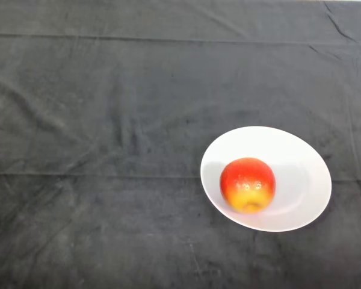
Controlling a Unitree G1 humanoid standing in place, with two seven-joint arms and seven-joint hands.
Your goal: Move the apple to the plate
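The counter [108, 120] is lying under a dark cloth [78, 229] that is filling the whole head view, and the cloth is showing long creases running across it above the plate, with smaller wrinkles spreading out to the left of the plate and a few folds gathering beyond the plate's upper right side

The plate [301, 162] is sitting flat on the cloth; it is white, round and shallow, and its rim is showing all the way round, with dark cloth bordering it on every side

The apple [248, 184] is resting inside the plate, on the plate's lower left part, close to the rim there but not hanging over it. It is red over its top and sides and is fading to yellow toward the part nearest the plate's lower edge, where a small dark dimple is showing. A soft shadow is falling on the white surface just to the apple's right. The rest of the plate, from its middle to its upper right rim, is showing bare white

So the apple is already lying on the plate, touching nothing but the plate's surface

No part of the robot is showing, so the state of the hand cannot be told
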